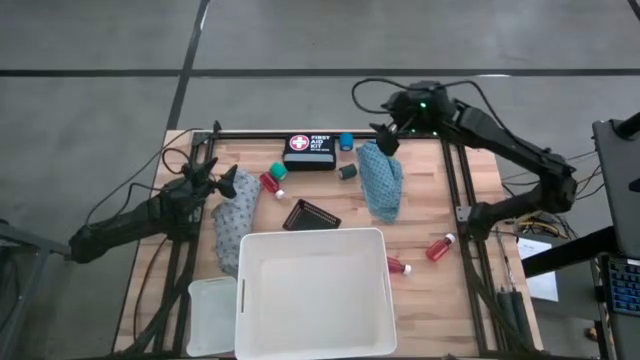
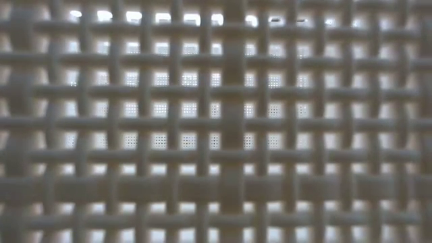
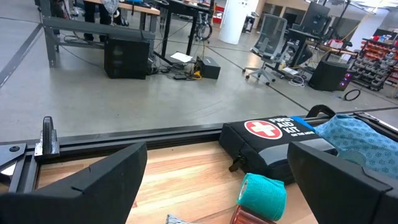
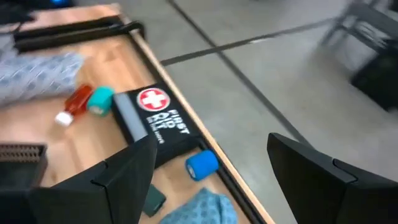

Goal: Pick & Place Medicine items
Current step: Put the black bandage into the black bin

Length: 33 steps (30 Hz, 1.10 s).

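Both my grippers released: left (image 1: pixel 228 181) over grey cloth (image 1: pixel 235 225), right (image 1: pixel 385 140) at teal cloth's (image 1: pixel 382 180) far end. Risk: cloth bunches, slips on pinch.

A first aid kit (image 1: pixel 309 152) lies between two cloths (image 1: pixel 382 182).

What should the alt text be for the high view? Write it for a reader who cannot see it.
A wooden table seen from above holds a big white tub, a first aid kit, two cloths and small red bottles. The left end effector hovers open over the grey patterned cloth; the right end effector is open over the teal cloth.
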Motion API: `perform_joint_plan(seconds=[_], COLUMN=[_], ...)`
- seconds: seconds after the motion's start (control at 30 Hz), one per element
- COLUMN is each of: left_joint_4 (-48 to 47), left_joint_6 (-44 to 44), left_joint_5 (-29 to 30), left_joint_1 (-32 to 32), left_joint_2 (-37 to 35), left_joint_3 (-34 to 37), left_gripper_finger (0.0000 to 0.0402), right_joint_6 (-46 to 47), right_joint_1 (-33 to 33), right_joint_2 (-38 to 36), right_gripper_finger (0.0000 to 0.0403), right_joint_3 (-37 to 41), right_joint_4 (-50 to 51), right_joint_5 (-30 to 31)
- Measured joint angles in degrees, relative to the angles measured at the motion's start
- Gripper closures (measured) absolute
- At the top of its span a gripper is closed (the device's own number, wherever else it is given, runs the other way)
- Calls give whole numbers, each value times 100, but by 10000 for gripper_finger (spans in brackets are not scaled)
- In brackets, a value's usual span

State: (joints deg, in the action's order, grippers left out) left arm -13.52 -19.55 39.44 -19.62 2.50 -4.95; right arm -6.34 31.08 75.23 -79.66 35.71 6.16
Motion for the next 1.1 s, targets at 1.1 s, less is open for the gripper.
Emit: perform_joint_plan(seconds=[1.1], left_joint_4=[0], left_joint_6=[-1], left_joint_5=[0], left_joint_1=[0], left_joint_2=[0], left_joint_3=[2], left_gripper_finger=[9], right_joint_6=[-4524], right_joint_1=[1647], right_joint_2=[1409], right_gripper_finger=[101], right_joint_3=[914], right_joint_4=[448], right_joint_5=[-4605])
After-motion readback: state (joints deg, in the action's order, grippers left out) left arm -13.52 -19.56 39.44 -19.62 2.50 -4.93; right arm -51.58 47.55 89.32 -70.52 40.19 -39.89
